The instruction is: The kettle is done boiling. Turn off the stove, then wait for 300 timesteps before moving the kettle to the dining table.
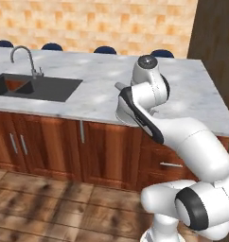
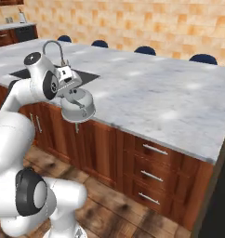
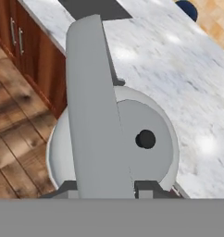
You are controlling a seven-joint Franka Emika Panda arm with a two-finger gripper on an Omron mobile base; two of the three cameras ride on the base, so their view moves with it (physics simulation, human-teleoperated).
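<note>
My gripper (image 2: 72,91) is shut on the curved top handle (image 3: 93,115) of the silver-grey kettle (image 2: 78,109), which hangs in the air. In the hand view the kettle's lid (image 3: 146,139) with its dark knob lies right below the gripper (image 3: 109,190). The kettle straddles the front edge of the dining table (image 2: 156,93): one side is over the marble top (image 3: 178,69), the other over the wooden floor. In the left base view my own arm hides most of the kettle, above the table (image 1: 88,71). The stove is out of view.
An inset dark sink (image 1: 36,87) with a curved faucet (image 1: 22,56) lies left of the kettle. Dark blue stools (image 2: 144,49) line the table's far side. Wood cabinets with drawer handles (image 2: 155,149) run below the top. A dark wall (image 1: 215,33) stands at the right end.
</note>
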